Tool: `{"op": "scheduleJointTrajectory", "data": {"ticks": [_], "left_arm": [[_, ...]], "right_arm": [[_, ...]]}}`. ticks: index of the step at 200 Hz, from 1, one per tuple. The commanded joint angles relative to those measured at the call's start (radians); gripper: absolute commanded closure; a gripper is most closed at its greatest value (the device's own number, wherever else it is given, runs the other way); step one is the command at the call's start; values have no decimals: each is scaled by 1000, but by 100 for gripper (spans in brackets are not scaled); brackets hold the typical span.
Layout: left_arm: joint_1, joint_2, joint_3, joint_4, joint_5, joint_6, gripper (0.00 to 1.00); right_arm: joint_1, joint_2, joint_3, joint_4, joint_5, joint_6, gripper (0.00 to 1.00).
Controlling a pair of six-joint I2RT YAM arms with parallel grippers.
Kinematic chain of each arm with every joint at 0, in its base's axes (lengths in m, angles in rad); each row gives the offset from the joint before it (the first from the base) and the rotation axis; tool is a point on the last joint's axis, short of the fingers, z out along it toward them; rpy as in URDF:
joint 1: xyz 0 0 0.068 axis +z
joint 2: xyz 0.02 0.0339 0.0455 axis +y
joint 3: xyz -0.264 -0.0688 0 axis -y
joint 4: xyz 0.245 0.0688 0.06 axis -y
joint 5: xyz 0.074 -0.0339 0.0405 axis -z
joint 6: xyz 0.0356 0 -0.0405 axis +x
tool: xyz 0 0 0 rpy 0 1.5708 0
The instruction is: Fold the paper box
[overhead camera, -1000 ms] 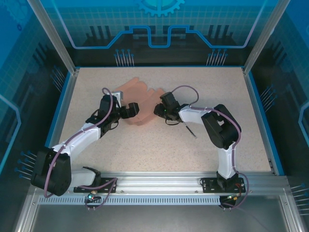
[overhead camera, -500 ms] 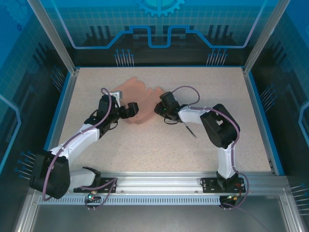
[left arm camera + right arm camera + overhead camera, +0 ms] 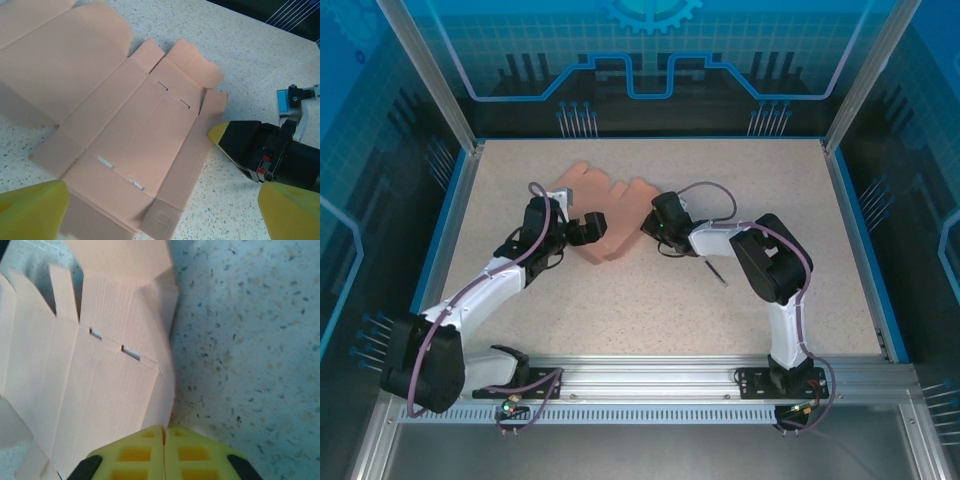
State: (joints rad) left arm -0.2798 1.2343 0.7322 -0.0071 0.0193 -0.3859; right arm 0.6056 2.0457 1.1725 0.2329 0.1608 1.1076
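The paper box [image 3: 610, 200] is a flat salmon-pink die-cut sheet with flaps, lying on the speckled table [image 3: 650, 320] left of centre. My left gripper [image 3: 590, 228] hovers over its near-left part, and in the left wrist view it [image 3: 162, 215] is open, with its yellow fingertips [image 3: 35, 205] spread either side of the sheet [image 3: 125, 115]. My right gripper [image 3: 648, 225] sits at the sheet's right edge. Its yellow fingers [image 3: 164, 432] are pressed together on the rim of the side flap [image 3: 162, 390], which tilts up off the table. Its tip [image 3: 222, 134] touches that flap.
A thin dark pen-like stick [image 3: 715, 272] lies on the table just on the near side of the right arm's forearm. Blue rails edge the table [image 3: 860, 240] on the left, far and right sides. Bare tabletop stretches in front of both grippers.
The sheet has slid and turned a little to the left. My right gripper has moved slightly farther away, staying at its right edge. The left gripper has barely moved.
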Motion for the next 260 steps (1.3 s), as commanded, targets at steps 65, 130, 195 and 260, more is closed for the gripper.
{"op": "scheduleJointTrajectory", "data": {"ticks": [65, 130, 195, 260], "left_arm": [[-7, -146, 79, -19, -22, 32, 1], [-7, -167, 296, -89, 146, 318, 7], [-9, -84, 632, -520, 334, 820, 5], [-54, -80, 733, -751, 418, 1039, 4]], "right_arm": [[-149, -320, -101, -9, -253, -499, 100], [-291, -467, 175, -519, -715, -1000, 100], [-284, -503, 413, -873, -916, -1285, 100], [-206, -590, 413, -1007, -920, -1498, 100]]}}
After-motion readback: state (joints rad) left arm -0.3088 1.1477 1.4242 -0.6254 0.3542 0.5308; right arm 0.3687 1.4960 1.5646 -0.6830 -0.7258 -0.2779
